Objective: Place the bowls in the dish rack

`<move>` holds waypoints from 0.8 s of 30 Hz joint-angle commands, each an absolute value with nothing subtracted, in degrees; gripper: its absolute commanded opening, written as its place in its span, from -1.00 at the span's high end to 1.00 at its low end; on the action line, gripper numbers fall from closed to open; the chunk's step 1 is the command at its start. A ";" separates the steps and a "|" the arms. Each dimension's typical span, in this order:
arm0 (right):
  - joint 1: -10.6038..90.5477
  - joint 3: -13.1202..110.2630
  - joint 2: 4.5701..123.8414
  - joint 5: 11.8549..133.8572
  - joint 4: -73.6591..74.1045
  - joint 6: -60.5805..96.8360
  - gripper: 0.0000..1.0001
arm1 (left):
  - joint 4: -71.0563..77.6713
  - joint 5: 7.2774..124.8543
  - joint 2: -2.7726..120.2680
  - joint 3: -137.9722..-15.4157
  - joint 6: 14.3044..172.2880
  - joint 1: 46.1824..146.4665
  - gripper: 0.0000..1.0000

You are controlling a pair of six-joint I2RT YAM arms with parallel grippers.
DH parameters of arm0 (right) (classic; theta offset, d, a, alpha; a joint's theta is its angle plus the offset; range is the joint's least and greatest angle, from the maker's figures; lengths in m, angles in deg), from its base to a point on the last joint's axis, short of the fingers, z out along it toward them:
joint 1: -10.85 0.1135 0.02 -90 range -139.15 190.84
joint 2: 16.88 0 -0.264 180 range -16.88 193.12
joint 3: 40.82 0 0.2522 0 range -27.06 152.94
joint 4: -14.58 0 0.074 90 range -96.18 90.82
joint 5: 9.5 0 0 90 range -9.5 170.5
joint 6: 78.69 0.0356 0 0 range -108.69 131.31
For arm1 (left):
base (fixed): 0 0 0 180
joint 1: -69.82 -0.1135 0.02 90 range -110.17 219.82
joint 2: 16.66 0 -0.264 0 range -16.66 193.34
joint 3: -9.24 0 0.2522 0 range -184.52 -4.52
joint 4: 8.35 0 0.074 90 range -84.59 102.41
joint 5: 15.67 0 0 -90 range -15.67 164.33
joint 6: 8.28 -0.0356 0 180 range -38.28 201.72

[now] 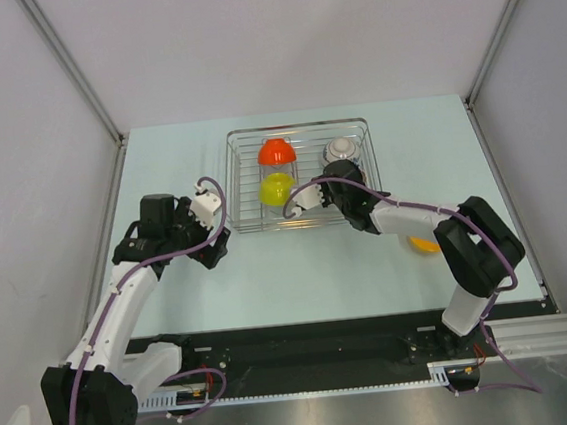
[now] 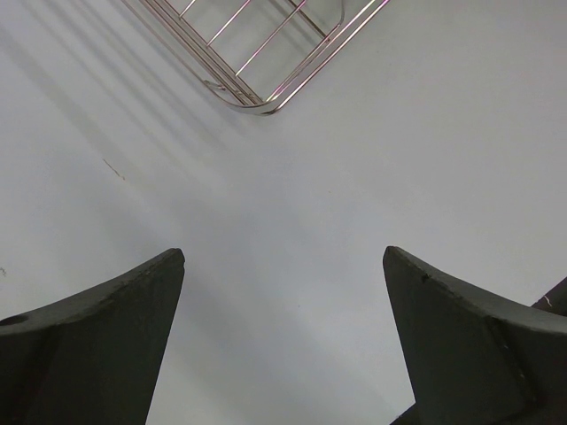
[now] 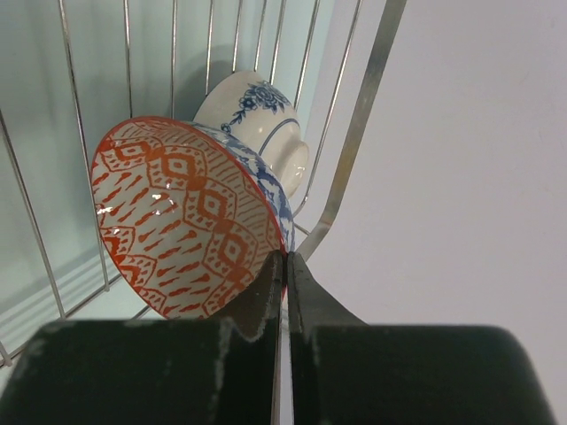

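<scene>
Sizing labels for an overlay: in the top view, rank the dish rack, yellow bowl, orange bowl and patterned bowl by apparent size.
1. dish rack
2. yellow bowl and orange bowl, about alike
3. patterned bowl, partly hidden, so unsure

top cam: your high view from the near edge, looking down at the whole table (image 1: 270,284)
left wrist: low over the table, facing a dish rack (image 2: 262,107) corner
right wrist: super close to the rack wires
shared: the rack
</scene>
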State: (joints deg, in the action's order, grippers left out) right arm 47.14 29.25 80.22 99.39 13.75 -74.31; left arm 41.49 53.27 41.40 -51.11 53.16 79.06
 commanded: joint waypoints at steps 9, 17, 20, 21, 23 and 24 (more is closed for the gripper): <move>47.58 38.41 78.31 98.25 -10.68 -66.30 0.92 | 39.86 53.15 40.73 -51.11 52.45 78.70 -0.99; 47.58 41.58 78.13 96.15 -20.88 -61.64 0.87 | 40.22 53.32 40.56 -51.55 52.36 78.79 -0.99; 47.67 42.37 77.96 95.62 -24.31 -60.41 0.81 | 40.48 53.32 40.47 -51.90 52.45 78.79 -0.99; 47.67 42.72 78.05 95.53 -26.23 -59.80 0.79 | 40.57 53.41 40.38 -51.90 52.45 78.79 -1.00; 47.67 43.60 78.22 94.83 -28.35 -59.09 0.73 | 40.48 53.41 40.47 -51.90 52.36 78.79 -0.99; 47.76 44.04 78.22 94.74 -30.19 -58.22 0.72 | 40.57 53.32 40.38 -51.90 52.45 78.79 -0.99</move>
State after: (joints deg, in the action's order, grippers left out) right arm 47.44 41.86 79.22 96.66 -19.04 -62.38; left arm 41.11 53.27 41.40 -51.11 53.16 79.06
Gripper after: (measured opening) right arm 0.126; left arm 0.996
